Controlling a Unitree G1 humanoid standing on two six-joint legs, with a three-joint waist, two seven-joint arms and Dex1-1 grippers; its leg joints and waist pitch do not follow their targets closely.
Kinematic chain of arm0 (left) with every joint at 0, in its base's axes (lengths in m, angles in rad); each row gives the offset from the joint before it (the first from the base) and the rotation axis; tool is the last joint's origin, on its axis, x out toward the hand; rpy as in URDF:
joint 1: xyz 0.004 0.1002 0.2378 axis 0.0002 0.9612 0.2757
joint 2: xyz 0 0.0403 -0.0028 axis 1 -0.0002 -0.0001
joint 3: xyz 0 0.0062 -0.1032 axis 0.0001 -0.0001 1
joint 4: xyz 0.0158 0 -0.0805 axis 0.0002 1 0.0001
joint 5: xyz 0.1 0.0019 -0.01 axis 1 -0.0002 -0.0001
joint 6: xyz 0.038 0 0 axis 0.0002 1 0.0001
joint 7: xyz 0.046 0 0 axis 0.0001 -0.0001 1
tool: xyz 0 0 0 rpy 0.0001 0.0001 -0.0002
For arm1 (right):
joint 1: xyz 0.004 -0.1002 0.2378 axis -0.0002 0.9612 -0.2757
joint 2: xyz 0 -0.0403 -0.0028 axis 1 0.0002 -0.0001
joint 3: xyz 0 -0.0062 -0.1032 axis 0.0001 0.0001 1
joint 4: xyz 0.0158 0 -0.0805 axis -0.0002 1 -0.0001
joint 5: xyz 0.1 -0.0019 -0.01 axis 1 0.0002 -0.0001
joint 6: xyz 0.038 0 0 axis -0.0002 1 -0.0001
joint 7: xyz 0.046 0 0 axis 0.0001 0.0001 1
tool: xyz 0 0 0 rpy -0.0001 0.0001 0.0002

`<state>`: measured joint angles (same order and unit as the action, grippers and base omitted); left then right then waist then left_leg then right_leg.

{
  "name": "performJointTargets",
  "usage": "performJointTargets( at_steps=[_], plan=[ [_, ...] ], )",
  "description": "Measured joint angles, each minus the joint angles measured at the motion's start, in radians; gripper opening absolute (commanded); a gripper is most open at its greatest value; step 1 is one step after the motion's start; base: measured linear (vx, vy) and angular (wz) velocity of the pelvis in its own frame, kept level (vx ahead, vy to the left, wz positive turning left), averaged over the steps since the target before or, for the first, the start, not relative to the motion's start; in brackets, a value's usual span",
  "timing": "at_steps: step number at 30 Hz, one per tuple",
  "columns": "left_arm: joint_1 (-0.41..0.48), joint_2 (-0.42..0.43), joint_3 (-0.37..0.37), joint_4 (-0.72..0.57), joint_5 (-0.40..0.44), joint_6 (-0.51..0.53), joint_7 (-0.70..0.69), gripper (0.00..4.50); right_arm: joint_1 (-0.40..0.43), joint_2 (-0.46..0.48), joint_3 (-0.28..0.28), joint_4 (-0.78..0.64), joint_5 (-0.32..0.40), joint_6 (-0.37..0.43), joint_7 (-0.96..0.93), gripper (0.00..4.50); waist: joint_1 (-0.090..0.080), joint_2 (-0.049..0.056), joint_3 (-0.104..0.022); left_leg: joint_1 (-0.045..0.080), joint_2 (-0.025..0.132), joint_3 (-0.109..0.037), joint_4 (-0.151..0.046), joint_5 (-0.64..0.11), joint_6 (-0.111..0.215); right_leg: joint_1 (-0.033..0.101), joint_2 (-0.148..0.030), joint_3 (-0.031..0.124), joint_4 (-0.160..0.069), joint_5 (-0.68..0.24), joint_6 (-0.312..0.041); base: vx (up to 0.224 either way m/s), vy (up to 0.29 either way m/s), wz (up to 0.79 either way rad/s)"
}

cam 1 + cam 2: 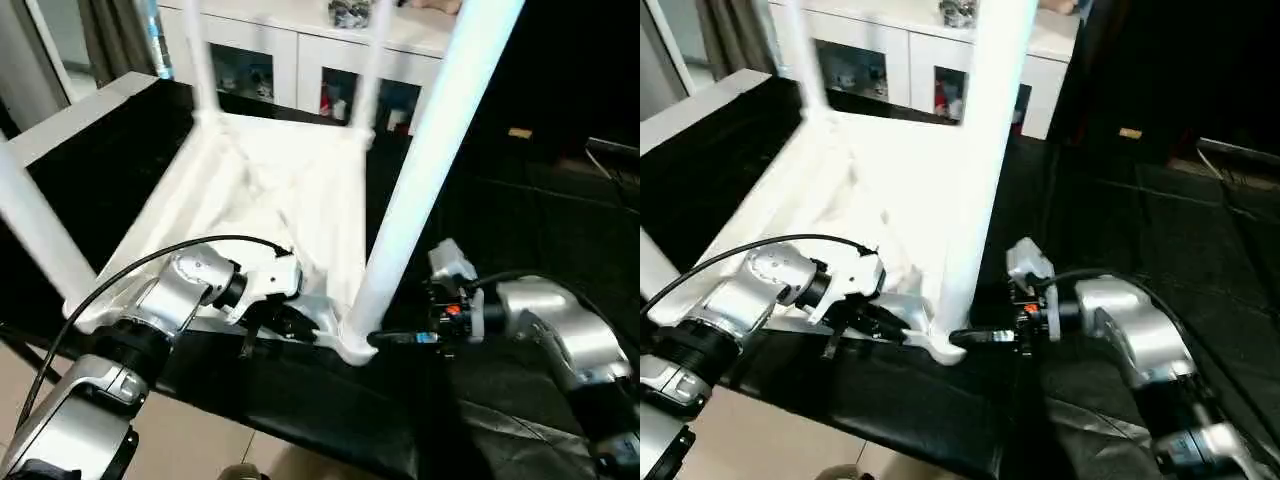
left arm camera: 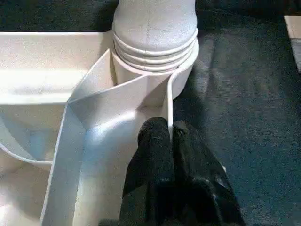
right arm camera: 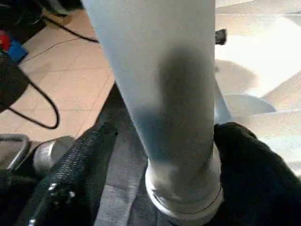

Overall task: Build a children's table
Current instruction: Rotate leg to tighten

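Note:
The white tabletop (image 1: pixel 290 190) lies upside down on a black mat, its ribbed underside facing up. Legs stand in its corner sockets: the near right leg (image 1: pixel 420 170) rises tall, the near left leg (image 1: pixel 35 230) stands at the picture's edge, and two far legs (image 1: pixel 200 60) stand at the back. My left gripper (image 2: pixel 170 129) is shut on the thin rim wall (image 2: pixel 167 101) beside the near right socket (image 2: pixel 155 52). My right gripper (image 3: pixel 167 134) straddles that leg's base (image 3: pixel 183 188). One finger (image 3: pixel 244 155) touches the leg, the other finger (image 3: pixel 89 155) stands slightly off it.
A white glass-door cabinet (image 1: pixel 300 60) stands behind the work. The black mat (image 1: pixel 300 400) ends close in front of the tabletop, with tan floor (image 3: pixel 70 70) below. A black cable (image 1: pixel 150 260) loops over my left forearm. Dark cloth (image 1: pixel 520 440) lies at the front right.

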<state>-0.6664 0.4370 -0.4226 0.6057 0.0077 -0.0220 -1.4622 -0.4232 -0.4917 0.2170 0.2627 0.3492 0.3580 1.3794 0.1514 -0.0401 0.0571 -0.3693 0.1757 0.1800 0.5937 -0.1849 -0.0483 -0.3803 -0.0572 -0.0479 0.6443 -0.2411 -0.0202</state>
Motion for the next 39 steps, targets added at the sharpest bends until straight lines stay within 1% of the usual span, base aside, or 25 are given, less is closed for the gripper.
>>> performJointTargets(
  at_steps=[2, 5, 7, 10, 11, 13, 19, 21, 23, 25, 27, 29, 31, 32, 33, 34, 35, 37, 39],
  plan=[
    [-0.001, 0.000, -0.002, 0.000, 0.001, -0.003, -0.005, 0.00, -0.003, 0.004, 0.008, 0.016, -0.006, -0.002, 0.003, 3.08, 0.000, 0.000, 0.000, 0.000, 0.000, 0.000, 0.000, 0.000, 0.000, 0.000, 0.000, 0.000, 0.000, 0.000, 0.000, 0.000, 0.000, 0.00],
    [-0.003, 0.000, -0.005, 0.000, 0.001, -0.006, -0.008, 0.00, -0.009, 0.005, 0.011, 0.030, -0.010, -0.002, 0.004, 2.95, 0.000, -0.001, 0.000, -0.001, 0.000, 0.000, 0.000, 0.000, 0.000, 0.000, 0.000, -0.001, 0.001, 0.000, 0.000, 0.000, 0.000, 0.00],
    [-0.003, 0.000, -0.006, 0.000, 0.001, -0.009, -0.010, 0.00, -0.015, 0.004, 0.013, 0.034, -0.018, -0.003, 0.012, 2.67, 0.001, -0.001, 0.000, -0.001, 0.000, 0.000, 0.000, 0.000, 0.000, -0.001, 0.000, -0.001, 0.001, 0.000, 0.000, 0.000, 0.000, 0.00],
    [-0.003, 0.000, -0.007, 0.000, 0.006, -0.019, -0.017, 0.00, -0.020, 0.004, 0.016, 0.045, -0.023, -0.014, 0.019, 2.43, 0.003, -0.001, 0.000, -0.001, 0.000, 0.000, 0.000, 0.000, 0.000, -0.001, 0.000, -0.001, 0.000, 0.000, 0.000, 0.000, 0.000, 0.00],
    [-0.003, 0.001, -0.008, 0.001, 0.008, -0.023, -0.018, 0.00, -0.022, 0.004, 0.017, 0.049, -0.023, -0.017, 0.022, 2.43, 0.004, -0.001, 0.000, -0.001, 0.000, 0.000, 0.000, 0.000, 0.001, -0.001, 0.000, -0.001, 0.000, 0.000, 0.000, 0.000, 0.000, 0.00],
    [-0.003, 0.000, -0.009, 0.001, 0.009, -0.028, -0.018, 0.00, -0.027, 0.004, 0.018, 0.055, -0.023, -0.019, 0.027, 2.21, 0.005, -0.001, 0.000, -0.001, 0.000, 0.000, 0.001, 0.000, 0.001, -0.001, 0.000, -0.001, 0.001, 0.000, 0.000, 0.000, 0.000, 0.00],
    [-0.004, 0.000, -0.009, 0.006, 0.010, -0.029, -0.017, 0.00, -0.029, 0.003, 0.019, 0.055, -0.026, -0.020, 0.027, 2.04, 0.005, -0.001, 0.000, -0.001, 0.000, 0.000, 0.001, 0.000, 0.001, -0.001, 0.000, -0.001, 0.001, 0.000, 0.000, 0.000, 0.000, 0.00],
    [-0.006, -0.002, -0.009, 0.006, 0.010, -0.015, -0.017, 0.00, -0.029, 0.003, 0.018, 0.055, -0.026, -0.019, 0.027, 2.01, 0.005, -0.001, 0.000, -0.001, 0.000, 0.000, 0.001, 0.000, 0.001, -0.001, 0.000, -0.001, 0.001, 0.000, 0.000, 0.000, 0.000, 0.00],
    [-0.009, -0.014, -0.006, 0.006, 0.008, 0.021, -0.014, 0.00, -0.024, 0.003, 0.013, 0.052, -0.026, -0.011, 0.026, 2.01, 0.007, -0.001, -0.001, -0.001, 0.000, 0.000, 0.002, 0.000, 0.001, 0.000, -0.001, -0.001, 0.002, 0.000, 0.000, 0.000, 0.000, 0.00],
    [-0.012, -0.026, -0.001, 0.006, 0.006, 0.060, -0.006, 0.00, -0.003, 0.012, 0.000, 0.031, -0.024, 0.009, 0.004, 2.01, 0.010, 0.000, -0.001, 0.000, 0.000, 0.000, 0.002, 0.000, 0.001, 0.000, -0.001, -0.001, 0.002, 0.000, 0.000, 0.000, 0.000, 0.00],
    [-0.013, -0.037, 0.017, 0.008, 0.008, 0.114, 0.030, 0.00, 0.022, 0.043, -0.026, 0.008, -0.024, 0.024, -0.065, 2.01, 0.006, 0.000, -0.001, 0.001, 0.000, 0.000, 0.002, 0.002, 0.001, 0.001, -0.001, -0.001, 0.002, 0.001, 0.000, 0.000, 0.000, 0.00],
    [-0.013, -0.047, 0.038, 0.010, 0.010, 0.172, 0.091, 0.00, 0.047, 0.081, -0.057, -0.019, -0.031, 0.043, -0.177, 2.01, -0.006, 0.000, -0.001, 0.004, 0.000, -0.001, 0.002, 0.003, 0.000, 0.004, -0.001, -0.001, 0.003, 0.002, 0.001, 0.000, 0.000, 0.00],
    [-0.013, -0.061, 0.051, 0.011, 0.014, 0.207, 0.136, 0.00, 0.054, 0.103, -0.074, -0.026, -0.038, 0.052, -0.253, 2.00, -0.022, 0.001, -0.001, 0.007, 0.000, 0.000, 0.002, 0.004, -0.001, 0.005, -0.001, -0.001, 0.002, 0.004, 0.001, 0.000, 0.000, 0.00],
    [-0.013, -0.075, 0.060, 0.011, 0.016, 0.234, 0.173, 0.00, 0.058, 0.123, -0.090, -0.027, -0.046, 0.062, -0.303, 1.99, -0.034, 0.000, -0.001, 0.010, 0.000, 0.000, 0.002, 0.004, -0.001, 0.007, -0.001, -0.001, 0.001, 0.004, 0.001, 0.000, 0.000, 0.00],
    [-0.012, -0.091, 0.072, 0.014, 0.018, 0.261, 0.210, 0.00, 0.064, 0.149, -0.108, -0.028, -0.051, 0.070, -0.356, 1.97, -0.042, 0.000, -0.001, 0.012, 0.000, 0.000, 0.001, 0.004, -0.001, 0.009, -0.001, -0.001, 0.002, 0.004, 0.001, 0.000, 0.000, 0.00],
    [-0.012, -0.111, 0.094, 0.021, 0.018, 0.296, 0.264, 0.00, 0.069, 0.195, -0.136, -0.027, -0.065, 0.076, -0.436, 1.97, -0.053, 0.000, -0.001, 0.016, 0.000, 0.000, 0.001, 0.003, -0.001, 0.011, -0.001, -0.001, 0.002, 0.004, 0.002, 0.000, 0.000, 0.00],
    [-0.013, -0.123, 0.106, 0.022, 0.019, 0.317, 0.297, 0.00, 0.069, 0.222, -0.148, -0.027, -0.073, 0.077, -0.488, 1.96, -0.061, 0.000, -0.001, 0.017, 0.000, 0.000, 0.000, 0.003, -0.001, 0.011, -0.001, -0.001, 0.001, 0.003, 0.003, 0.000, 0.000, 0.00],
    [-0.013, -0.160, 0.132, 0.024, 0.020, 0.357, 0.377, 0.00, 0.066, 0.277, -0.177, -0.024, -0.091, 0.082, -0.597, 1.95, -0.069, 0.000, -0.001, 0.018, 0.000, -0.001, -0.002, 0.003, -0.001, 0.010, -0.001, -0.001, 0.001, 0.001, 0.006, 0.000, 0.000, 0.00],
    [-0.013, -0.185, 0.149, 0.024, 0.022, 0.380, 0.439, 0.00, 0.051, 0.320, -0.194, -0.016, -0.107, 0.092, -0.686, 1.95, -0.077, 0.000, -0.002, 0.019, 0.000, 0.000, -0.004, 0.003, -0.002, 0.010, -0.001, -0.001, 0.001, 0.002, 0.005, 0.000, 0.000, 0.00]
  ],
)
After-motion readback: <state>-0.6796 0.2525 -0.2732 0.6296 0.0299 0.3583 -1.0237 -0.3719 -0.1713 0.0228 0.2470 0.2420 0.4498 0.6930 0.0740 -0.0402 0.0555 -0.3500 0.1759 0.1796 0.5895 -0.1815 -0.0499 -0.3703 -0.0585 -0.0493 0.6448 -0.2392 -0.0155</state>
